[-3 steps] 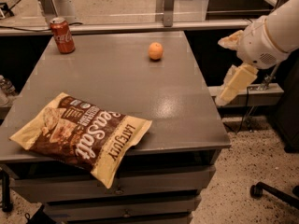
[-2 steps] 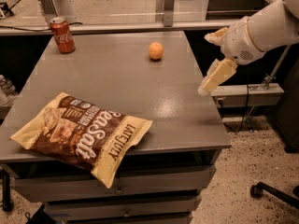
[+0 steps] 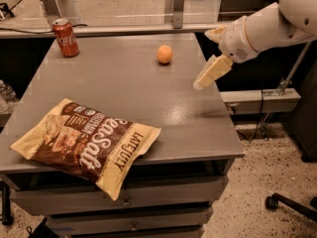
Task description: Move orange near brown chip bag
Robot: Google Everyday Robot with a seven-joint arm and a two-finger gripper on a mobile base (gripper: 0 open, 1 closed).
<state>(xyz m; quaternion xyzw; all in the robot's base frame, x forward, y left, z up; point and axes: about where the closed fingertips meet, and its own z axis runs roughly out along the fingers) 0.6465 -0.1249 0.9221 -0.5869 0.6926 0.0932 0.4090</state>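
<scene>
Your arm [image 3: 277, 21] enters from the two o'clock corner, its white forearm sloping down toward the middle of the view. The gripper [image 3: 208, 76] sits right of centre, at about two o'clock, its pale tip pointing down toward seven o'clock.

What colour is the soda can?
The can is red, camera view; the gripper hangs right of the orange.

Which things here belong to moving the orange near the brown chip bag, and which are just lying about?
Job: orange, far centre; brown chip bag, front left; pincer, over the right edge of the table.
Lying about: red soda can, far left corner.
</scene>
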